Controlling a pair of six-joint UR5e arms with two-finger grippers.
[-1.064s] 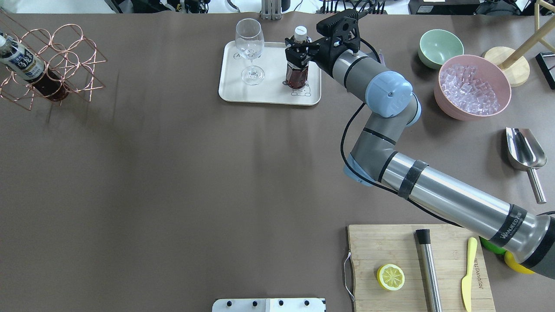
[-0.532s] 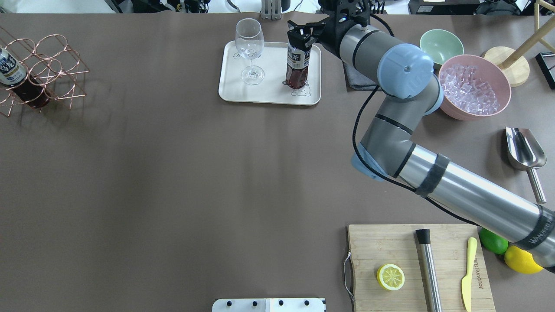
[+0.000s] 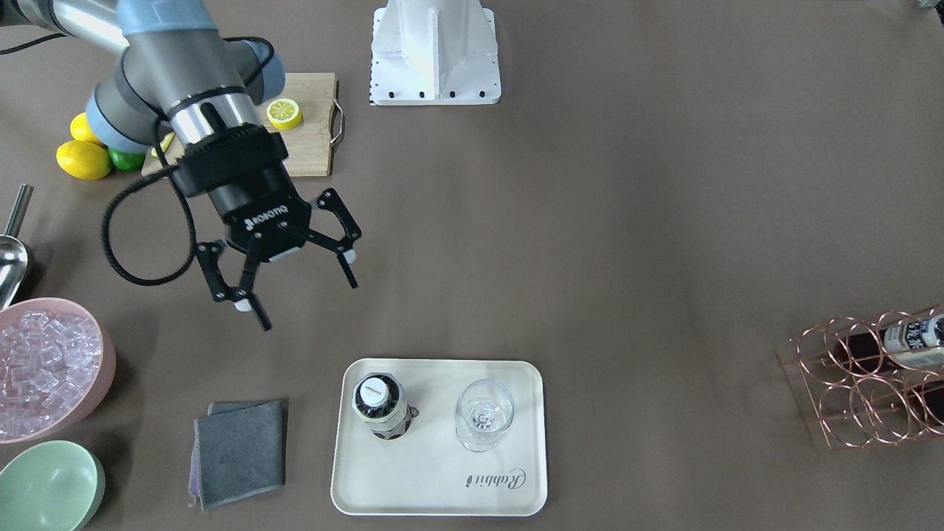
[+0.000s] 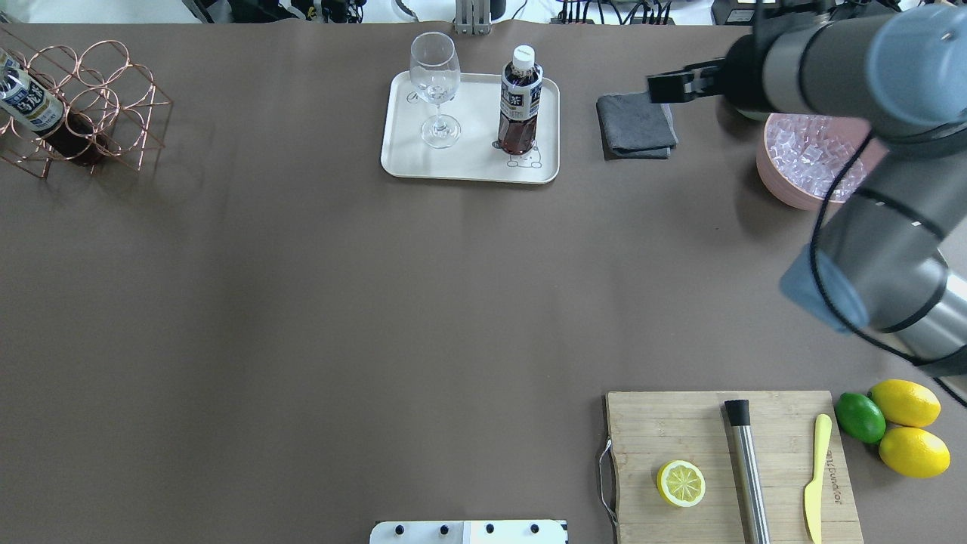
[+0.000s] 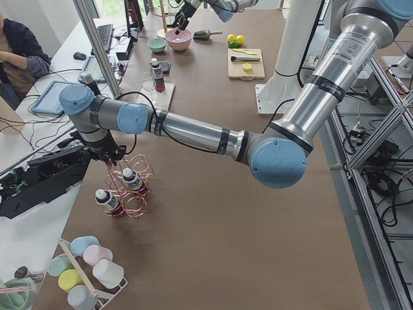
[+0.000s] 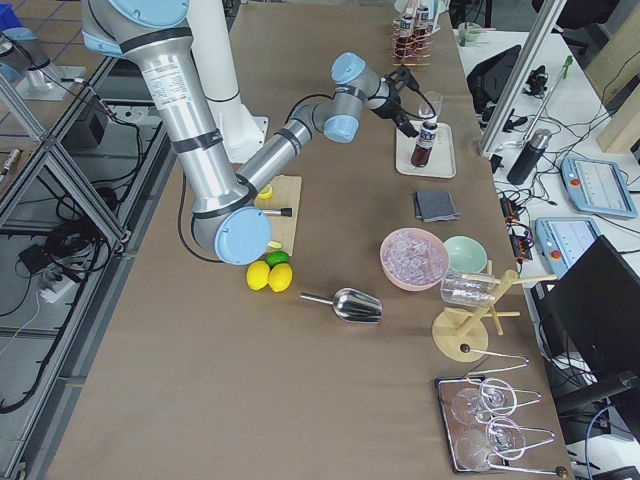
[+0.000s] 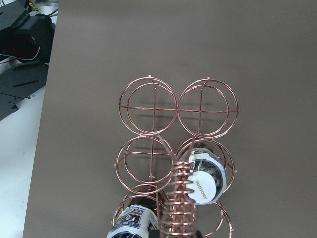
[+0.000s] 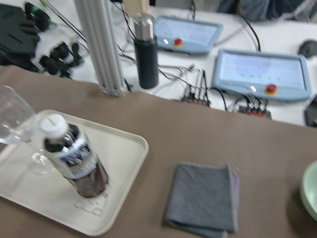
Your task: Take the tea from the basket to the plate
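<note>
One tea bottle (image 4: 520, 106) stands upright on the plate (image 4: 468, 162), next to a stemmed glass (image 4: 436, 87). It also shows in the front view (image 3: 378, 405) and the right wrist view (image 8: 74, 158). My right gripper (image 3: 302, 299) is open and empty, raised well away from the plate (image 3: 442, 487); in the overhead view the gripper (image 4: 668, 85) hangs above a grey cloth. The basket (image 4: 98, 98) is at the table's far left with a bottle (image 4: 34, 106) in it. The left wrist view looks down on the basket (image 7: 148, 106), its coiled handle and two bottles. My left arm reaches to the handle; I cannot tell its grip.
A grey cloth (image 4: 636, 125) lies right of the plate. A pink bowl of ice (image 4: 801, 162) and a green bowl (image 3: 44, 487) stand beyond it. A cutting board (image 4: 680, 423) with a lemon half, a tool and a knife is at the near right, with whole citrus fruits (image 4: 906, 431) beside it.
My right gripper was around the bottle on the plate; it has risen off it and swung away to the right, open. The bottle stays standing. The basket has shifted slightly at the left edge.
</note>
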